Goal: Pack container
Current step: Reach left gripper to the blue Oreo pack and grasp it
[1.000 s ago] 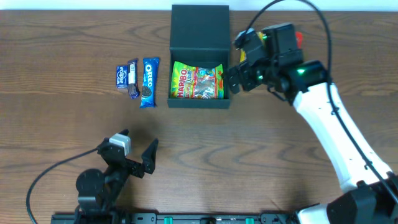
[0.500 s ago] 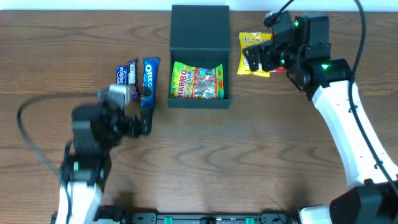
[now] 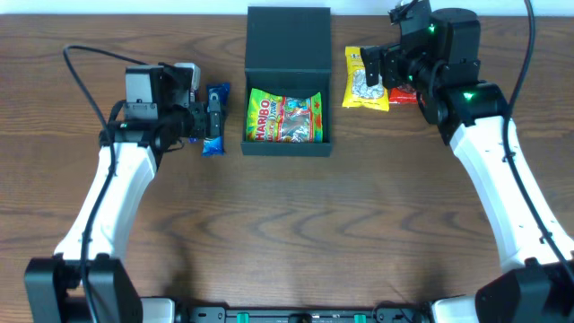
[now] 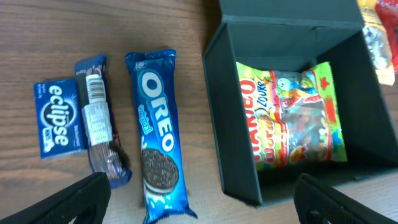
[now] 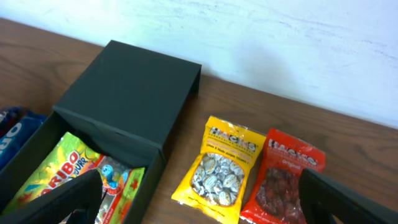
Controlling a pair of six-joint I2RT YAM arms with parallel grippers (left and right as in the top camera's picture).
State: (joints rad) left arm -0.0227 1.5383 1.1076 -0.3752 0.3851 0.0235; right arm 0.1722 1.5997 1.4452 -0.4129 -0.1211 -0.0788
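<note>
while both hands hang open and empty, the step in hand looks like the reach for the next snack. the left hand (image 3: 202, 121) hovers over the oreo pack (image 4: 155, 168), its fingers spread wide. the right hand (image 3: 380, 74) hovers, equally open, above the yellow hacks bag (image 5: 225, 168).

the container (image 3: 287, 81) sits at the far middle of the wooden surface (image 3: 287, 224), between the two snack groups. its lid is thrown back toward the far edge.

to do this well, the left hand should drop straight onto the oreo pack and close across its narrow width. it needs to stay clear of the dark-wrapped bar (image 4: 99, 130) just to the left. the pack then has to rise over the container's left wall before it is laid down. one arm should go at a time, since both aim for the same opening.

counted:
- one container
- one haribo bag (image 3: 284, 117), already inside
- one oreo pack
- one dark-wrapped bar
- one eclipse pack (image 4: 59, 124)
- two hacks bags, the yellow one and a red one (image 5: 280, 177)

five snacks wait outside.
</note>
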